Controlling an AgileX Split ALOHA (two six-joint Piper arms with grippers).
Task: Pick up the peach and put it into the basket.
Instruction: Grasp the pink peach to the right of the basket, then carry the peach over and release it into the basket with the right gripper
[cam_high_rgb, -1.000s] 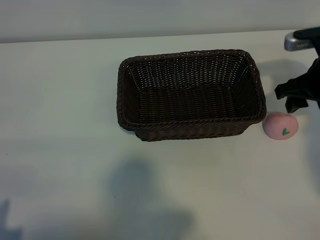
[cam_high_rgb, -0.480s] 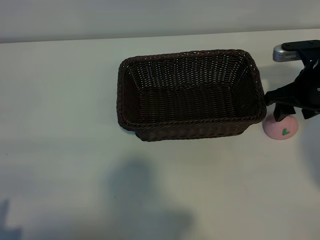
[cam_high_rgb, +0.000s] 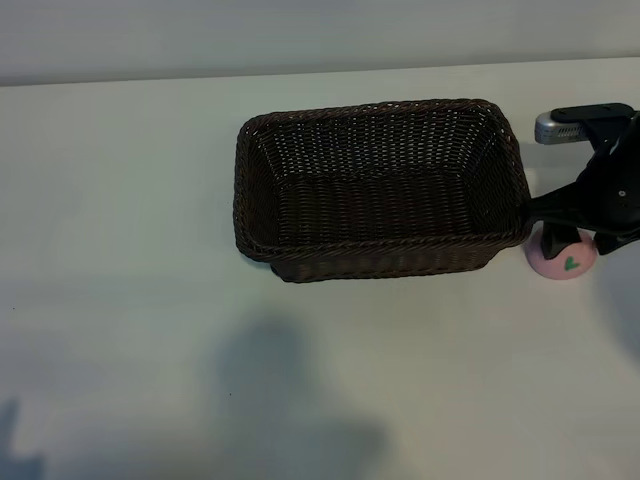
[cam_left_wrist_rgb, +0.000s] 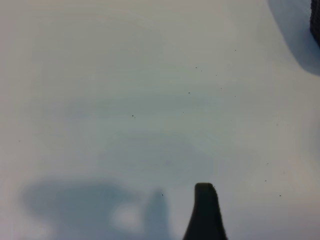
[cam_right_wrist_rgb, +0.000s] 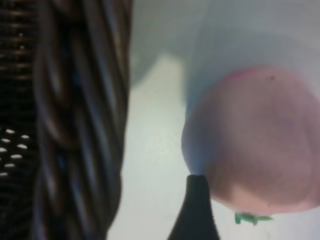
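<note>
We see the right end effector (cam_high_rgb: 572, 240) poised over the peach (cam_high_rgb: 566, 260), which sits on the surface (cam_high_rgb: 120, 200) just beside the basket (cam_high_rgb: 380, 185), off its short end wall. The peach lies directly under the end effector, partly covered by it in the exterior view. In the right wrist view one dark fingertip (cam_right_wrist_rgb: 196, 210) stands at the side of the peach (cam_right_wrist_rgb: 255, 140) that faces the basket rim (cam_right_wrist_rgb: 80, 125), close to the fruit; whether it touches we cannot tell. The jaws stand fairly wide, spanning the fruit and not closed on it.

We judge the peach to be light, probably a soft or hollow toy with a smooth skin, so it may roll or squirt out if pinched off-centre. We would take hold across its widest middle, with one finger on each side, and close gently. The basket wall is so near that the inner finger has little room; brushing the rim could nudge the basket or the fruit.

The peach is nearly round, with no clear long axis. Its green leaf mark (cam_high_rgb: 571, 264) faces up and towards the near edge of the surface, away from the end effector.

The left end effector (cam_left_wrist_rgb: 204, 212) hangs idle over bare surface, well apart from the work; we cannot tell how its jaws stand.
</note>
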